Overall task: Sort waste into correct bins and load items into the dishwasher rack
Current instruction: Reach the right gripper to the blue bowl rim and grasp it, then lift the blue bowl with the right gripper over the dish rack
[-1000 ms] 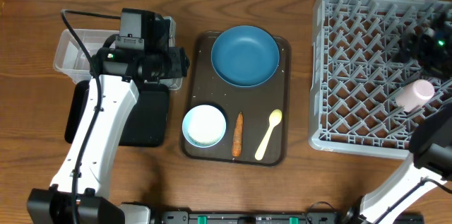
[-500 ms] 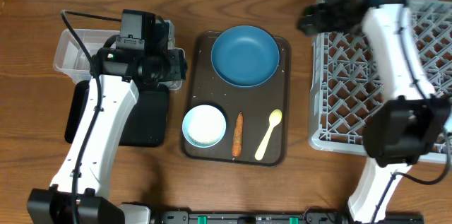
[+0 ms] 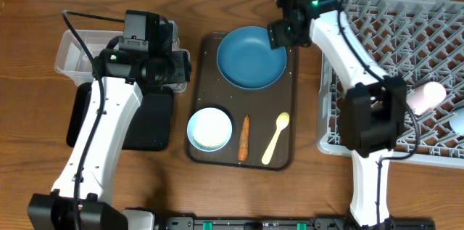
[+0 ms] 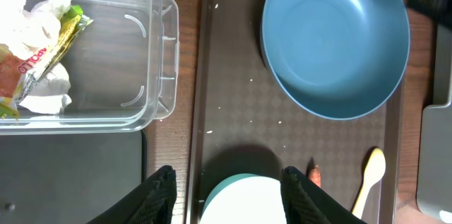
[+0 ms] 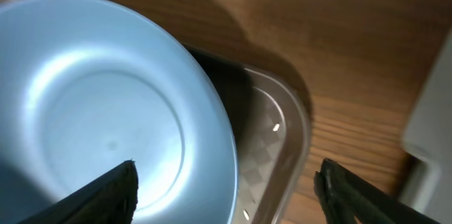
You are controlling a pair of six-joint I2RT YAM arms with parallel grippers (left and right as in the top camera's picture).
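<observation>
The dark blue bowl [image 3: 250, 57] sits at the far end of the dark brown tray [image 3: 293, 114]. My right gripper [image 3: 281, 34] is open above the bowl's right rim; in the right wrist view its fingers [image 5: 229, 185] straddle the bowl rim [image 5: 106, 125]. My left gripper [image 3: 180, 67] is open and empty, high over the tray's left edge, with the white bowl [image 4: 244, 199] seen below between its fingers [image 4: 229, 181]. The carrot [image 3: 244, 138] and pale yellow spoon [image 3: 275, 137] lie beside the white bowl [image 3: 210, 128]. Tissues and the wrapper [image 4: 42, 47] lie in the clear tub [image 3: 72, 56].
The grey rack [image 3: 377, 63] stands at the right with the pink cup [image 3: 426, 96] lying in it. The black tray [image 3: 148, 117] lies under my left arm, in front of the tub. Loose rice grains [image 4: 244, 111] dot the brown tray.
My right arm has swung left out of the rack to above the blue bowl's right rim, leaving the pink cup in the rack. My left arm has not moved.
</observation>
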